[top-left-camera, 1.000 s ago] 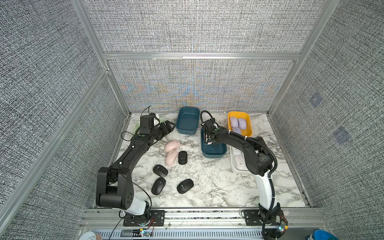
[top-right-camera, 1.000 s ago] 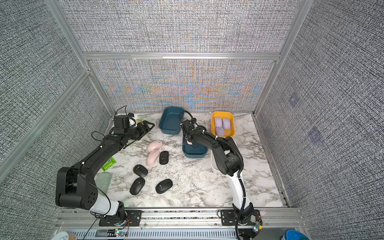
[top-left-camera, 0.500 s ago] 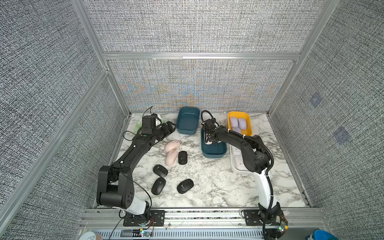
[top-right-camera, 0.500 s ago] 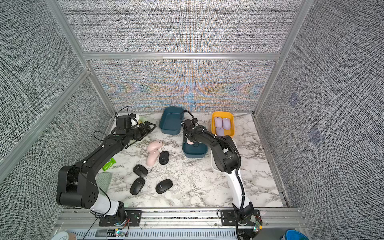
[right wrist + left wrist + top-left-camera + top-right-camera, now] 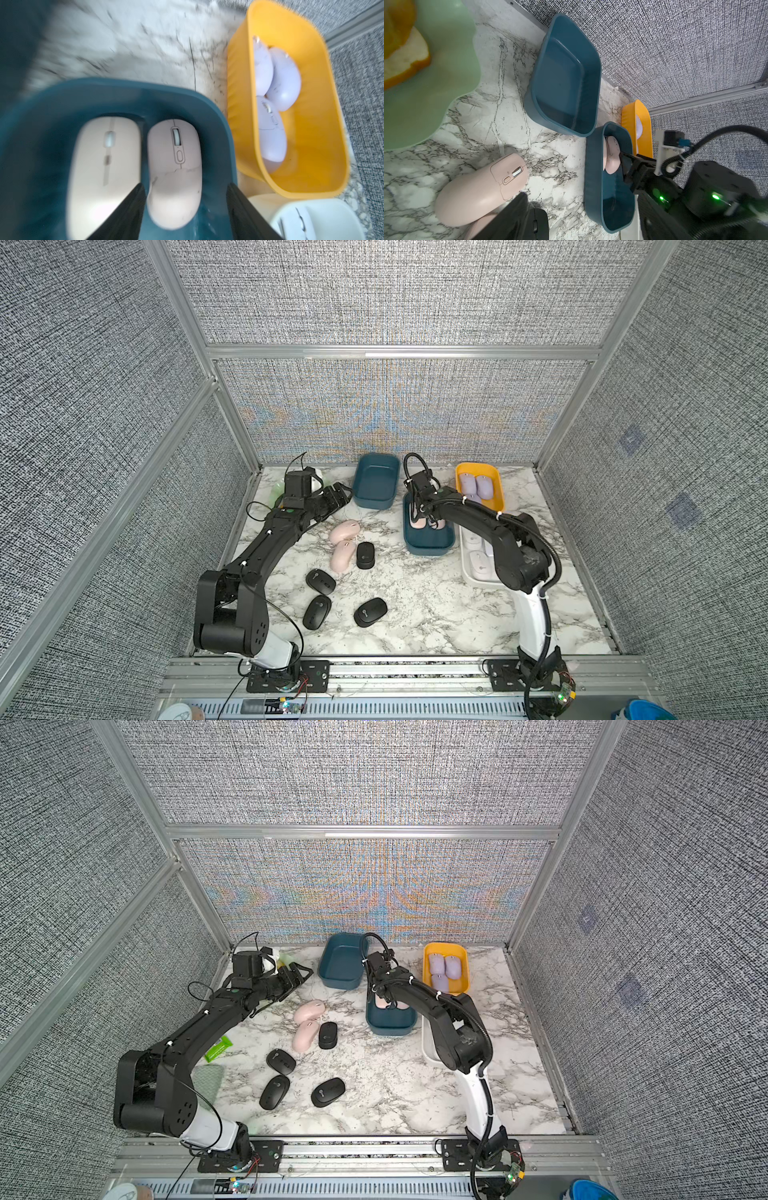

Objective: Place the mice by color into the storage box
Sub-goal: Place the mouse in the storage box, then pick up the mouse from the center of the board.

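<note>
Your right fingers have just eased apart inside the nearer teal bin. They now stand spread on either side of a pink mouse, one just beside its flank and the other clear of it, and the mouse rests on the bin floor. A second pink mouse lies right next to it, on the far side of that closer finger. I read this as a finished drop: two pinks look sorted and nothing is being carried.

Your left fingers are spread and empty as before, hovering just beside the empty teal bin; they have hardly shifted. Back from them on the counter, two more pink mice lie close together, with four black mice further toward that arm's base. Lilac mice sit in the yellow bin just beyond the right fingers.

By my reckoning, lift the right fingers straight out, then fetch the loose pinks and blacks.
</note>
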`<state>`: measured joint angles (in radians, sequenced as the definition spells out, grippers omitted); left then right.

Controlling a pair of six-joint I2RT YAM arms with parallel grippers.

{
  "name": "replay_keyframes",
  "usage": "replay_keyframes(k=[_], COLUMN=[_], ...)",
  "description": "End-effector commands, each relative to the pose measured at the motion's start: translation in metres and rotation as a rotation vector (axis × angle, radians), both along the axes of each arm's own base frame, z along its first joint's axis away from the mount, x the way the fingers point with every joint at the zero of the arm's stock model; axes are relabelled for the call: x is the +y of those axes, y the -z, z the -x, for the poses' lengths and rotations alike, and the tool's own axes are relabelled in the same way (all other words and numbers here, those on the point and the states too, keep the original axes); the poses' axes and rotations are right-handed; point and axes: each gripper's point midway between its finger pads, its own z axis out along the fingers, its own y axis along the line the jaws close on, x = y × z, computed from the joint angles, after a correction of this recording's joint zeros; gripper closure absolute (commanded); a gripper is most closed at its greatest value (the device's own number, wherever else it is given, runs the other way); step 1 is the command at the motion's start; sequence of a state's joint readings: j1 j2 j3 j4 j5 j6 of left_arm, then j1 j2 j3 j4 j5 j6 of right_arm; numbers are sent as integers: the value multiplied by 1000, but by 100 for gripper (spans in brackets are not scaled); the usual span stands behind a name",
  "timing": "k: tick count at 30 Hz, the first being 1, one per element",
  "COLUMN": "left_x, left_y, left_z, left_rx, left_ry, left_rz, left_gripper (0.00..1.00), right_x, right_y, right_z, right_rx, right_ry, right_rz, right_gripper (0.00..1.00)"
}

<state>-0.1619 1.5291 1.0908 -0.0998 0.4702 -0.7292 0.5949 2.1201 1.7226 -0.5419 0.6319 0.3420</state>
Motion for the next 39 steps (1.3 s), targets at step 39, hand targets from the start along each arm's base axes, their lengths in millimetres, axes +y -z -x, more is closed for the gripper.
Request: replay_keyframes(k=[39], left_x=[128], left_y=[-7], left_z=[-24], left_rx=[-3], left_ry=[-300], left_rz=[-2], left_gripper=[16], right_x=[268], right_y=[65], right_z=[151], right_rx=[38], right_ry=[-320], right_rz=[-144], right_gripper=[21])
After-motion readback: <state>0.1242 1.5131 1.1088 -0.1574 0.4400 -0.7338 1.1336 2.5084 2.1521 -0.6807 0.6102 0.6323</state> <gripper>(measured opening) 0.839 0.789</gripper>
